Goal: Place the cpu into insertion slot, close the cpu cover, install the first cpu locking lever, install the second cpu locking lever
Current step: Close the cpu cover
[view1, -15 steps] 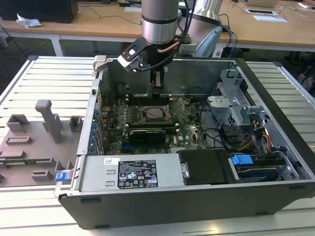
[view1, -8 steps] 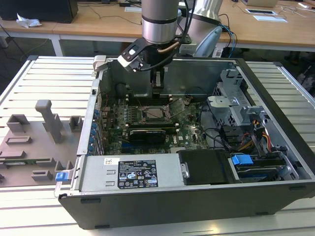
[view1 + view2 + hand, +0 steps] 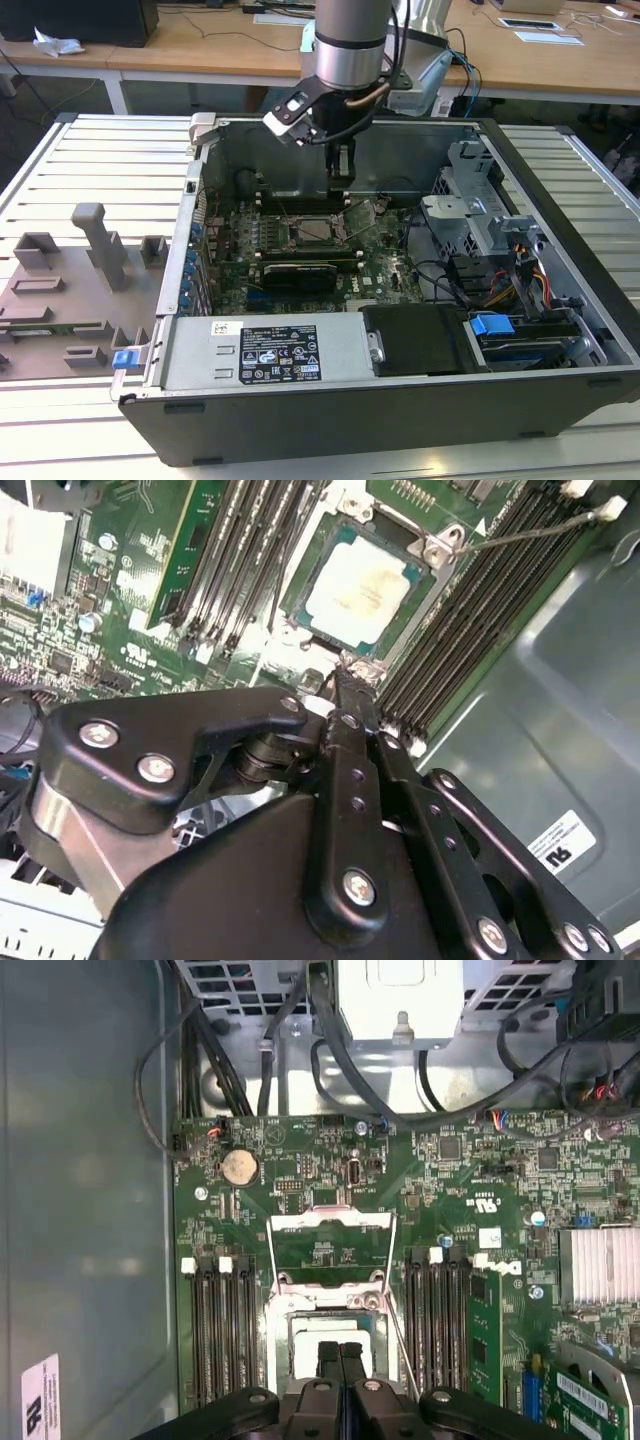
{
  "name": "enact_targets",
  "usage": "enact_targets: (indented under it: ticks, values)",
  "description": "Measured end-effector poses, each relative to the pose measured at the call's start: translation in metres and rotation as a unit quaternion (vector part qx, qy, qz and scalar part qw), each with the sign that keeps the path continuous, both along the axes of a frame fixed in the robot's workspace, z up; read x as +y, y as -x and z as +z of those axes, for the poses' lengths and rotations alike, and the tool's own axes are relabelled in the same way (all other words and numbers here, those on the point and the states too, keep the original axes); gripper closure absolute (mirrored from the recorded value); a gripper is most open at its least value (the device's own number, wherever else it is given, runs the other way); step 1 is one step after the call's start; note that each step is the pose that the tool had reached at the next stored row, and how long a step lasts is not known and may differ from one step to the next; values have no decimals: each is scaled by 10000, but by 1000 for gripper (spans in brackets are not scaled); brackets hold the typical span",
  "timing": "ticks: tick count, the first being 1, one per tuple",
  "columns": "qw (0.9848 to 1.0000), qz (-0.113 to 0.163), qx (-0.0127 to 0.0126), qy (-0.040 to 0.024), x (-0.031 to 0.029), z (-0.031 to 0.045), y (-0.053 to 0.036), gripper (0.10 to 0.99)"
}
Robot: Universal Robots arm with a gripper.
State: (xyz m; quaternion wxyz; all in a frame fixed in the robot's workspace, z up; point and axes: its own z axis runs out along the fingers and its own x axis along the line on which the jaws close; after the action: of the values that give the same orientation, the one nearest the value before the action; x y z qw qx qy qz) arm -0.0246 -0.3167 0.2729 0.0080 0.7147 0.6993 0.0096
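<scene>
The silver-grey arm points straight down, its black gripper vertical, both fingers pressed together.

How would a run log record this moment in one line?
cpu: seated in insertion slot | cpu cover: open | tool: shut, over cpu

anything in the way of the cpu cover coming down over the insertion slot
Possibly the gripper: its shut fingertips hang over the cpu, which sits in the insertion slot. The cpu cover is swung open beside it. Nothing else visible lies across the slot.
</scene>
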Motion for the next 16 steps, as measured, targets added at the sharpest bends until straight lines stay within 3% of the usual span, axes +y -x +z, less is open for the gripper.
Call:
enact_targets:
  ticks: [2, 5, 10, 11, 14, 16]
  values:
    - [10000, 0, 0, 0, 0, 79, -1, 980]
    - [10000, 0, 0, 0, 1, 279, -3, 980]
    - [10000, 1, 0, 0, 0, 283, -8, 980]
    - [10000, 0, 5, 1, 1, 284, -49, 980]
    - [10000, 0, 38, -1, 7, 283, -297, 980]
    - [10000, 0, 51, 0, 10, 283, -354, 980]
